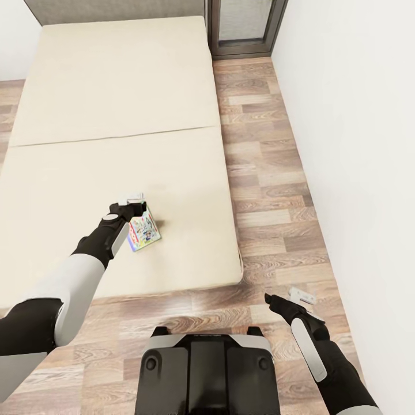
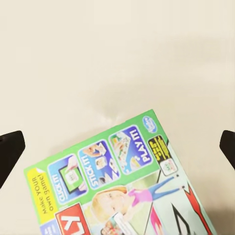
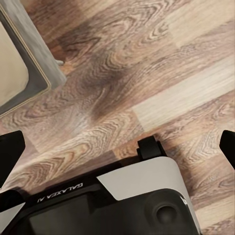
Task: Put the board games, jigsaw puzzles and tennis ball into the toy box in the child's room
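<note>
Down at five o'clock the right claw point(image 1: 288, 301) hangs spread and empty over the floorboards point(image 1: 271, 190). At nine o'clock, the left claw point(image 1: 131, 206) gapes wide over a board game point(image 1: 142, 232) on the bed point(image 1: 109, 115) (light, stiff cardboard; pinch its edges). Mattress beyond lies bare, wall close at three.

A board game point(image 1: 143, 232) is seen lying flat on the cream bed point(image 1: 173, 173), near its foot edge. Its colourful lid, green-bordered with cartoon figures and printed panels, is turned face up.
</note>
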Controlling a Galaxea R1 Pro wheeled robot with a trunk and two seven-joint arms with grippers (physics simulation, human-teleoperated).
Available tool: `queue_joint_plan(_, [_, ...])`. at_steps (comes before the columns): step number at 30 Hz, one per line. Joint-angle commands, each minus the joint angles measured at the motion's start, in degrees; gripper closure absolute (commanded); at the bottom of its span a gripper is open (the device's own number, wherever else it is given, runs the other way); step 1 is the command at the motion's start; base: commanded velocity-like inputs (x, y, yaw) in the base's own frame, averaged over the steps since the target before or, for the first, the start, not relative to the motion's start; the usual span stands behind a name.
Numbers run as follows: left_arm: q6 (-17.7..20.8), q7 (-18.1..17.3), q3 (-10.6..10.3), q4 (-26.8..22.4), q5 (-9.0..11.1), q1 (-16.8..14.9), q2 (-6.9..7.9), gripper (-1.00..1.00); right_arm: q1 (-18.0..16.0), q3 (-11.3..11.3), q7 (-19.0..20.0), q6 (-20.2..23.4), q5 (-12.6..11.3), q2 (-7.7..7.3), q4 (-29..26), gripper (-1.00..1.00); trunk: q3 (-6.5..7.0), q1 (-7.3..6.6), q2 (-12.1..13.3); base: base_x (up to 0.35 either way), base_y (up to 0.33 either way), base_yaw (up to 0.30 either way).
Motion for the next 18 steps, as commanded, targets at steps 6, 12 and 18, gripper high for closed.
queue_joint_plan(6, [0.16, 0.2, -0.09, -0.61, 0.08, -0.08, 0.14, -1.0, -0.04, 0.18, -0.59, 0.11, -0.61, -0.07, -0.09, -1.0, -0.63, 0.03, -0.09, 0.0, 0.0, 0.0])
queue_joint_plan(12, [0.17, 0.16, -0.04, -1.53, 0.04, -0.09, 0.21, -1.0, -0.03, 0.18, -0.59, 0.11, -0.61, -0.07, -0.09, -1.0, -1.2, 0.03, -0.09, 0.0, 0.0, 0.0])
queue_joint_plan(18, [0.2, 0.16, -0.03, -1.79, 0.01, -0.11, 0.25, -1.0, -0.02, 0.18, -0.59, 0.05, -0.61, -0.07, -0.09, -1.0, -1.77, 0.03, -0.09, 0.0, 0.0, 0.0])
